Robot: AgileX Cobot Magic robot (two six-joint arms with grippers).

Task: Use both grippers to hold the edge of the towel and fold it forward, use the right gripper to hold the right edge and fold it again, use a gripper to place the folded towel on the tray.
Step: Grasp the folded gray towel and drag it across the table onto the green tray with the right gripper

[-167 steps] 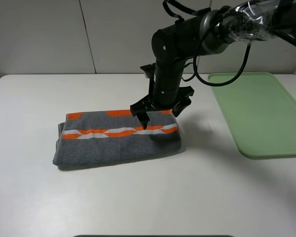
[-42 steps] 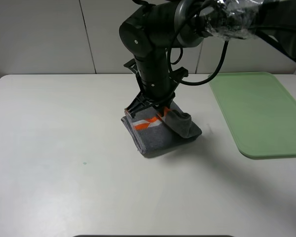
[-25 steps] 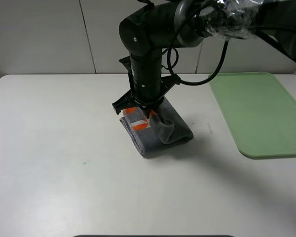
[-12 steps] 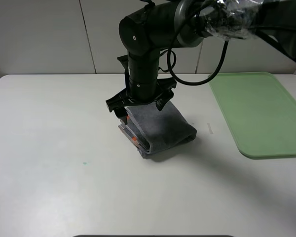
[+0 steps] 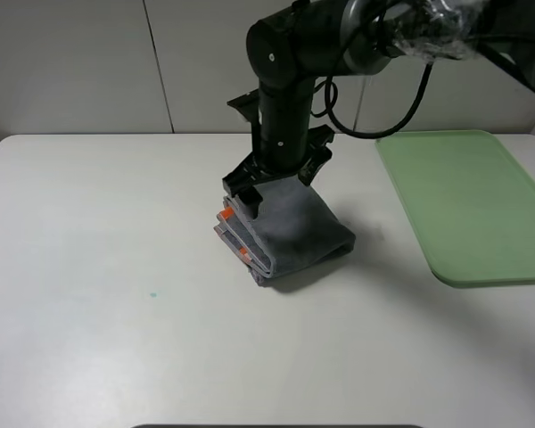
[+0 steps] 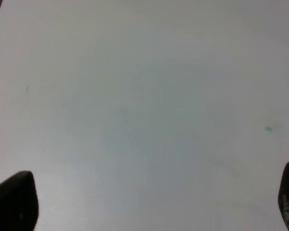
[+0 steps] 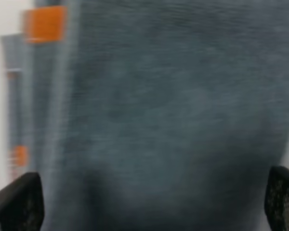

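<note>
The towel lies folded into a small thick grey bundle on the white table, with orange marks showing at its left layered side. My right gripper hangs just above its far left part, jaws spread wide and holding nothing. In the right wrist view the grey towel fills the picture between the two black fingertips of the right gripper. My left gripper is open over bare table, away from the towel. The pale green tray lies empty at the right.
The white table stretches to the left and front of the towel. It carries a tiny teal speck, which the left wrist view shows as well. A white wall panel rises behind the table.
My right gripper has let go of the towel's flap, which now lies flat over the bundle. The gripper opened, then shifted to the right and a little up.
</note>
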